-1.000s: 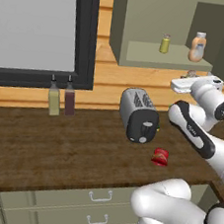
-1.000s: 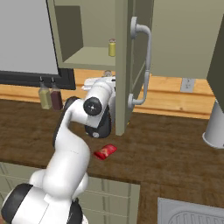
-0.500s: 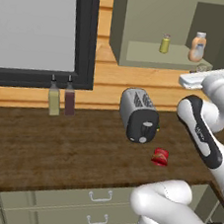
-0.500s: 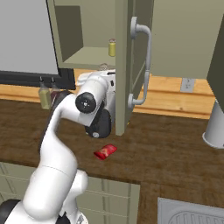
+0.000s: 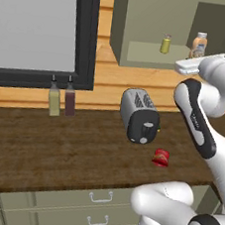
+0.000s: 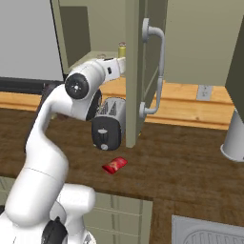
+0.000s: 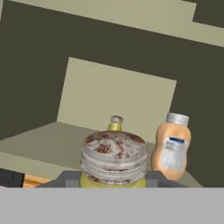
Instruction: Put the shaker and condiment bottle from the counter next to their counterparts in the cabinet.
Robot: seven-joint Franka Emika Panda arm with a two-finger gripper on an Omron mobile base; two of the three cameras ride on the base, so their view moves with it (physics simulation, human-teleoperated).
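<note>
Brown wood counter (image 5: 54, 152) bears toaster (image 5: 140, 116); hand (image 7: 113, 177) clamped on shaker (image 7: 114, 158).

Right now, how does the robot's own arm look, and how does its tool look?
The arm is glossy white, made of rounded tube-like links. Its joints are marked by dark grey or black bands and round caps, such as the disc at the elbow. No loose cables can be seen. Of the tool, dark grey fingers show.
</note>
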